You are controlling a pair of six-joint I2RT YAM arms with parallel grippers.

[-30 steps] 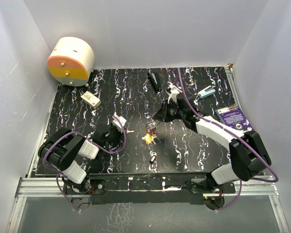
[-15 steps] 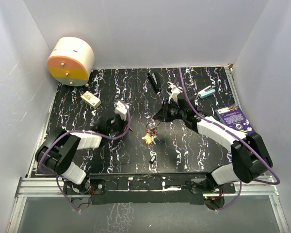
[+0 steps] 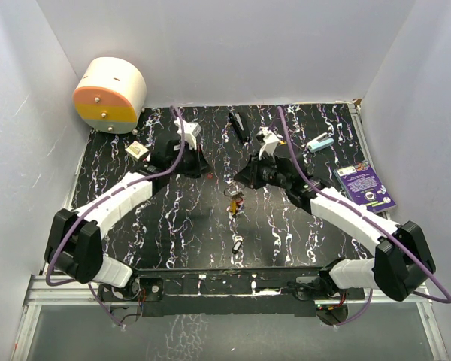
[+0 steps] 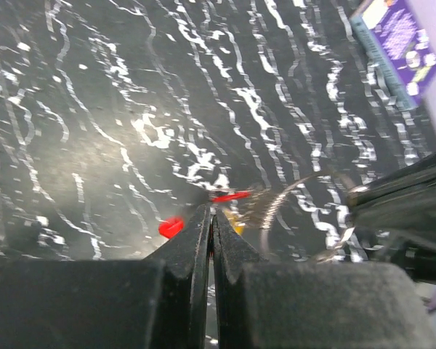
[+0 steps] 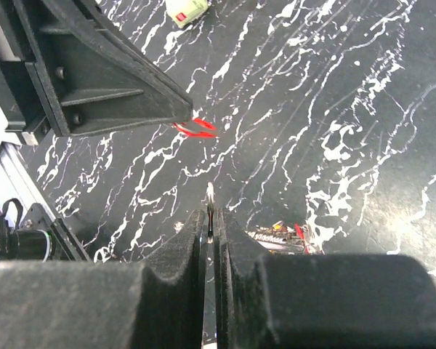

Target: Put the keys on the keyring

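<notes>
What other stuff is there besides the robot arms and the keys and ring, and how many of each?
Round cream-and-orange drum: 1
Small box: 1
Black bar: 1
Teal stick: 1
Purple card: 1
Small black object: 1
Yellow item: 1
Total: 7

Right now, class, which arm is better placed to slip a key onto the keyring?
Left. The left pincer pinches a red key close beside the keyring, which the right pincer grips.
</notes>
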